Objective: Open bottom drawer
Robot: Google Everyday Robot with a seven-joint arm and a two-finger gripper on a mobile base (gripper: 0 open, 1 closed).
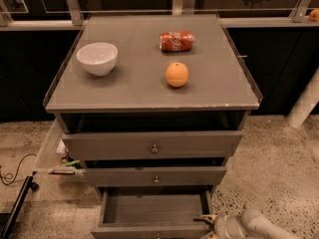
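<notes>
Obs: bottom drawer [154, 209] pulled out, inside showing.
Low at its right front corner sits the gripper [208, 223]; it is open wide. Worktop [134, 88] carries bowl [97, 58], can [176, 41], orange [177, 74].

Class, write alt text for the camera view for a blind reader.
The grey cabinet has its bottom drawer pulled open, with the robot's gripper by its front right corner. On top sit a white bowl, an orange and a red can on its side.
</notes>
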